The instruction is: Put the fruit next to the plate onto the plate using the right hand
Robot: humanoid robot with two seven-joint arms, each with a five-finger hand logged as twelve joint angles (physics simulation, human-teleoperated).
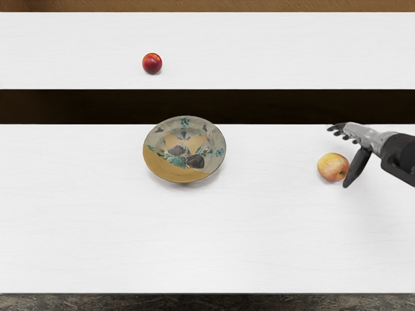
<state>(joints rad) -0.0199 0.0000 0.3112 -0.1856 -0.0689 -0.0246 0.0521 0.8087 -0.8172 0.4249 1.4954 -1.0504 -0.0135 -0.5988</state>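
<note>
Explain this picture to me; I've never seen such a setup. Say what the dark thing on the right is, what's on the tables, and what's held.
This is a simulator's render from a humanoid robot's head camera, looking down on a near table and a far table. The dark thing is its right hand, fingers spread, holding nothing, close beside a yellow-red apple. A painted plate sits on the near table too. A red fruit lies on the far table. The left arm is out of view.
</note>
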